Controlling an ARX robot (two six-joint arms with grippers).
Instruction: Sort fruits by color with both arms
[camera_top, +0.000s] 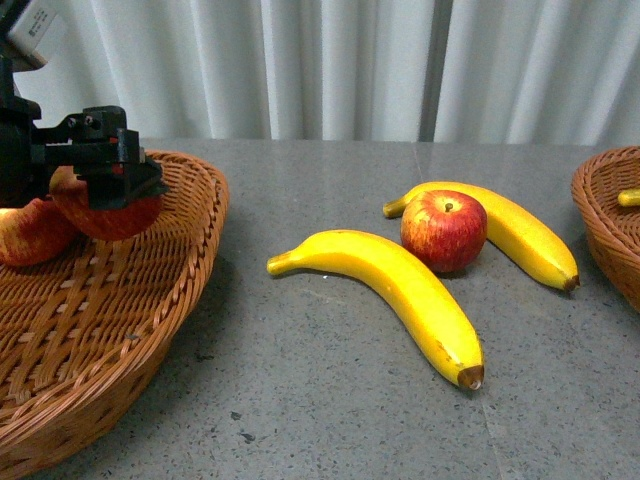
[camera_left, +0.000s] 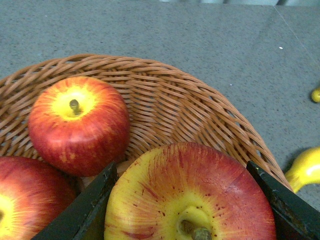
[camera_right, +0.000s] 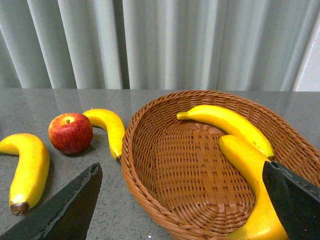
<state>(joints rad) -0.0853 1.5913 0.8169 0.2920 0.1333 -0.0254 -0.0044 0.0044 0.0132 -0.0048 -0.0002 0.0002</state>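
Three apples gather at the left basket (camera_top: 190, 215), a shallow wicker one at the worktop's (camera_top: 330, 400) left edge. Two lie on its weave close together: the upright apple (camera_left: 79, 125) shows its yellow dimple and stem, and the cropped apple (camera_left: 25, 200) sits just beside it. We see the third, the apple being let go, between the parting black jaws of the left tool (camera_top: 105, 185) over the basket's inside; we cannot tell whether it touches the weave. Between the two baskets, on bare worktop, the loose apple (camera_top: 443, 230) sits just beside the far banana (camera_top: 520, 232) behind it, with the near banana (camera_top: 395, 290) close in front, toward the front edge. At the right edge stands the right basket (camera_right: 150, 130), where the upper banana (camera_right: 227, 122) and the lower banana (camera_right: 250, 170) lie close together along one wall. The right tool (camera_right: 180, 207) faces that basket with its jaws spread wide and nothing between them.
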